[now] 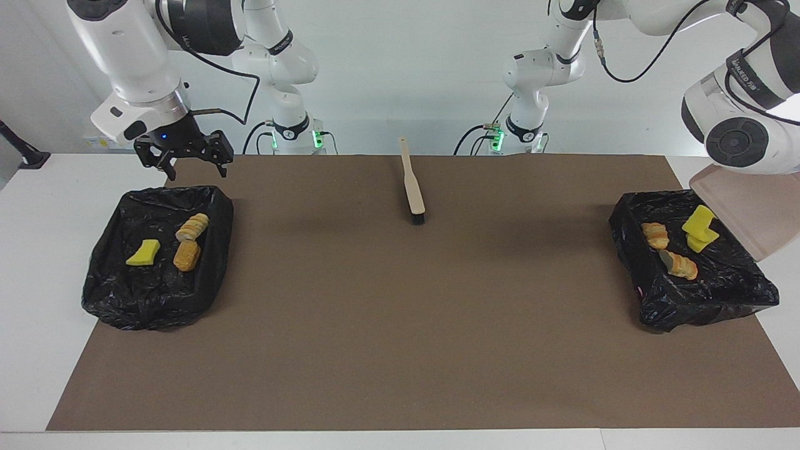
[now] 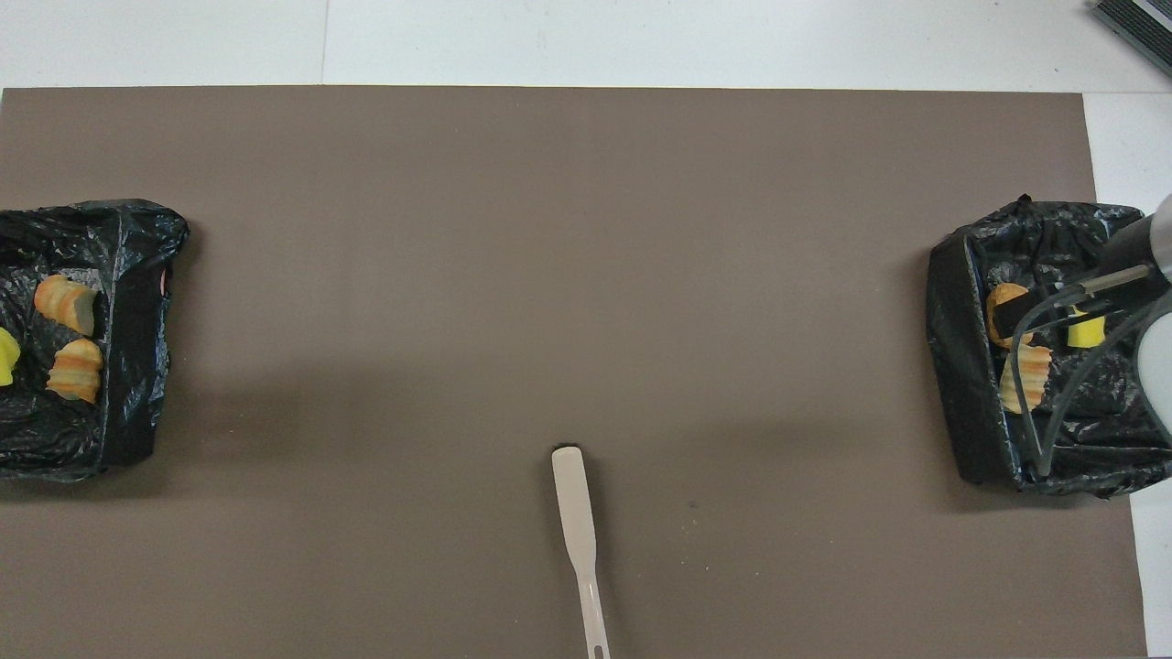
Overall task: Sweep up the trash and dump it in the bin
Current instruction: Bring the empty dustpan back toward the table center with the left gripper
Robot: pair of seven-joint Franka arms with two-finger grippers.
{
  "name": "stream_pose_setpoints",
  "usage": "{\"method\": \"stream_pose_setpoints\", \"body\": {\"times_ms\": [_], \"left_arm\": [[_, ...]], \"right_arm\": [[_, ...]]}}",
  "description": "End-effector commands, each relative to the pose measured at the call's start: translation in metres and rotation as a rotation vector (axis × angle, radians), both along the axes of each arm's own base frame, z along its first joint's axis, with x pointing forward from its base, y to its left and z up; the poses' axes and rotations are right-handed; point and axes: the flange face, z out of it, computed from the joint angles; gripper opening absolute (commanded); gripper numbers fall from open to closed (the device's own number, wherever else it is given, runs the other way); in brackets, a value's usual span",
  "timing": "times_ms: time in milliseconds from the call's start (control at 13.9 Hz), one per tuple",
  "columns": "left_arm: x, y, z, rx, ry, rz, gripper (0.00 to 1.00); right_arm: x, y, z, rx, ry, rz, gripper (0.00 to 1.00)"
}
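Note:
Two black-lined bins hold the trash. In the bin (image 1: 627,220) at the left arm's end lie two yellow sponge pieces (image 1: 700,229) and two bread chunks (image 1: 656,235) (image 1: 685,267). The beige dustpan (image 1: 747,212) hangs tilted over that bin's outer edge under the left arm's hand, which hides the left gripper. No scrap shows on the dustpan. The bin (image 1: 100,278) at the right arm's end holds a yellow sponge (image 1: 143,252) and two bread chunks (image 1: 192,227) (image 1: 187,255). My right gripper (image 1: 194,167) hangs open over that bin.
The beige-handled brush (image 1: 413,185) (image 2: 577,513) lies on the brown mat (image 1: 400,325) midway between the bins, close to the robots' edge, bristles pointing away from them. In the overhead view the bins (image 2: 137,302) (image 2: 952,320) sit at the mat's two ends.

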Motion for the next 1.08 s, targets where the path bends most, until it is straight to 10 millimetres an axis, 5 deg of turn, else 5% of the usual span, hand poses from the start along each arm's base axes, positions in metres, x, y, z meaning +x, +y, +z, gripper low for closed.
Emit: {"method": "stream_pose_setpoints", "body": {"times_ms": [0,288,863,1007], "left_arm": [[0.004,-0.020,0.035,-0.112,-0.104,-0.002,0.00],[0.009,-0.080,0.027,-0.282,-0.196,-0.035,0.00],[-0.009,-0.148,0.015,-0.793,-0.578,0.349,0.00],[-0.018,-0.193,0.003,-0.803,-0.620,0.420,0.00]], "right_arm": [[-0.011,0.000,0.016,0.012,-0.028,-0.058,1.00],[-0.016,-0.001,0.014,0.023,-0.022,-0.067,1.00],[-0.024,-0.020,0.009,0.089,-0.052,-0.127,1.00],[-0.024,-0.018,0.009,0.087,-0.058,-0.129,1.00]]}}
